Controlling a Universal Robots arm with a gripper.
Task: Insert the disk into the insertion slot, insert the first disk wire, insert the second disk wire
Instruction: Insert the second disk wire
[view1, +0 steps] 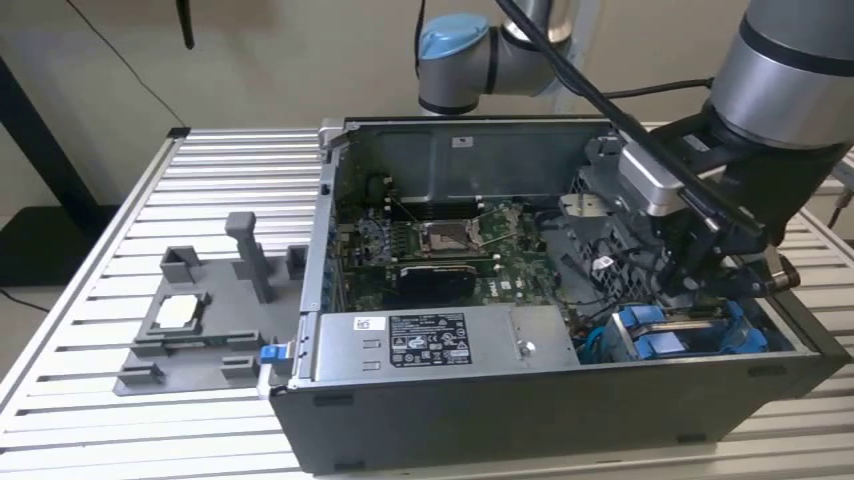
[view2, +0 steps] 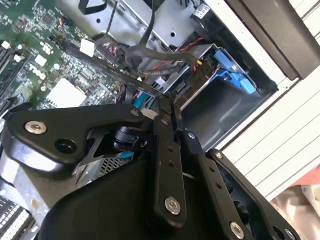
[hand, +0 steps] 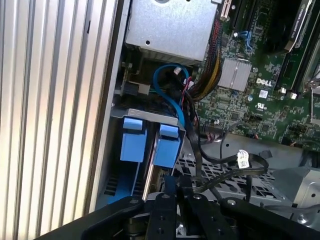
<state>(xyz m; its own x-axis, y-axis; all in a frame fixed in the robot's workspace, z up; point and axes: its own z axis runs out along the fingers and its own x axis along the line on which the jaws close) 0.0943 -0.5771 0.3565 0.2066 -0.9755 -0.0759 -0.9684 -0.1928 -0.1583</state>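
Open computer case (view1: 561, 420) on a slatted table (view1: 80, 300), centre of the exterior view. Drive bay (view1: 687, 335) with blue fittings at lower right; drive (hand: 150, 180) sits edge-on inside it, between the blue tabs. Gripper (view1: 694, 290) directly above the bay; in the second wrist view its fingers (view2: 167, 112) are pressed together on a thin black cable (view2: 145, 55). Grey power supply (view1: 427, 345) along the near wall.

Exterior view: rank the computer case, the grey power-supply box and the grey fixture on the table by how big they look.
1. Computer case, clearly largest.
2. Power-supply box and fixture: they look about alike, so I won't rank them.
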